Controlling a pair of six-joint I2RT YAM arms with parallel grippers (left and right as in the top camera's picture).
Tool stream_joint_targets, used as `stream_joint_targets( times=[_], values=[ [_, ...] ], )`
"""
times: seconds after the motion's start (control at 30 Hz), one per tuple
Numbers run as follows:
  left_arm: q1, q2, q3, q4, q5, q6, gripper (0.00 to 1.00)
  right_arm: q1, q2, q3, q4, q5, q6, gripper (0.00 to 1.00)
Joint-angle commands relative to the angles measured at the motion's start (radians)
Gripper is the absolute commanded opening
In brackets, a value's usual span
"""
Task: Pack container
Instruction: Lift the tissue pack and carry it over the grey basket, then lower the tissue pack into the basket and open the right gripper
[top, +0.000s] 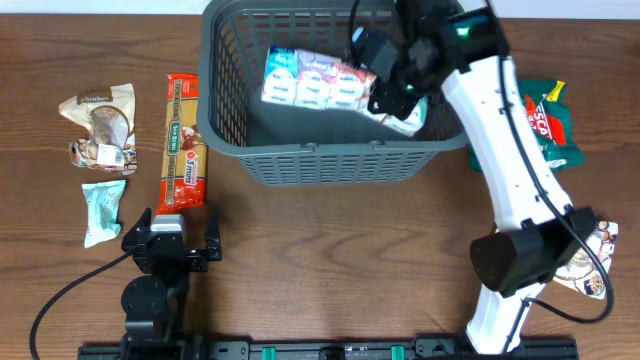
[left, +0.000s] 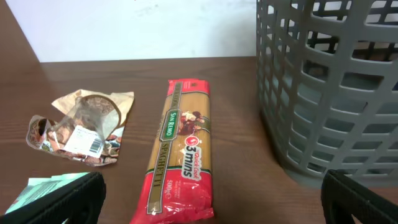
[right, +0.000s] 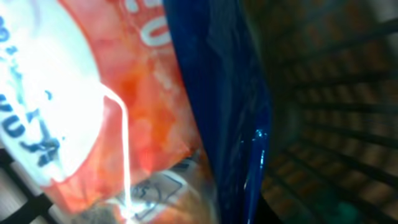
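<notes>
— When you looked down on the table, where did the container stand?
— At the far middle, upright, its slotted walls whole all round; a multipack of white, blue and pink packets hung inside it from the right gripper, toward the left.
— And the right gripper?
— It was down inside the container at the right end; its jaws were pinched almost together on the multipack, whose glossy wrap, orange, white and dark blue, filled the wrist view against the dark lattice.
— The left gripper?
— It sat at the near left, well apart from the container; its fingers were spread wide, with nothing between them.
— What lay around?
— A long spaghetti packet lay just left of the container, running near to far, its near end just beyond those open fingers; further left was a crumpled brown-and-white wrapper, and nearer than that a pale green sachet; right of the container lay a green and red bag, partly hidden by the right arm; one more printed packet lay at the near right, beside the arm's base.
</notes>
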Motion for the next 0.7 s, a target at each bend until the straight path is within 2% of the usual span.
stream_joint_targets(
  times=[0.0, 0.13, 0.6, 0.63, 0.67],
  values=[
    [-0.004, -0.007, -0.016, -0.029, -0.008, 0.006, 0.99, -0.005, -0.010, -0.062, 0.040, -0.094, -0.018, 0.02],
    [-0.004, -0.007, -0.016, -0.029, -0.008, 0.006, 0.99, -0.002, -0.010, -0.110, 0.048, -0.157, -0.019, 0.01],
    [-0.004, -0.007, -0.016, -0.029, -0.008, 0.006, 0.99, 0.011, -0.010, -0.157, 0.016, -0.157, -0.079, 0.01],
    [-0.004, -0.007, -0.016, -0.029, -0.008, 0.006, 0.99, 0.011, -0.010, -0.157, 0.010, -0.157, -0.079, 0.04],
    [-0.004, -0.007, -0.016, -0.029, -0.008, 0.006, 0.99, 0.011, -0.010, -0.157, 0.003, -0.157, -0.083, 0.15]
  ],
)
